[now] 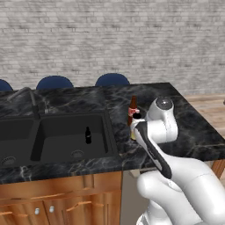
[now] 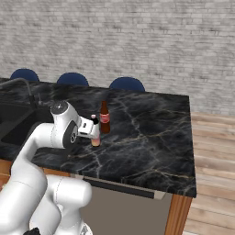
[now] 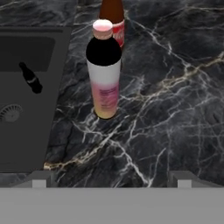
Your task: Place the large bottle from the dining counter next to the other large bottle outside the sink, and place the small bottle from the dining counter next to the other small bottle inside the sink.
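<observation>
Pale bottle [image 3: 104, 74] stands upright on the marble counter [image 3: 175, 109], just in front of the brown bottle [image 3: 113, 17], beside the sink [image 3: 26, 52]. Gripper [image 3: 109, 181] spread, empty. Likely rigid, smooth, top-heavy; best grasped across the mid-body label.

Even, soft light all round, no harsh shadows; sink [image 1: 52, 132] basins stayed dark, counter [image 2: 147, 137] showed faint sheen, hand view looked slightly blurred
</observation>
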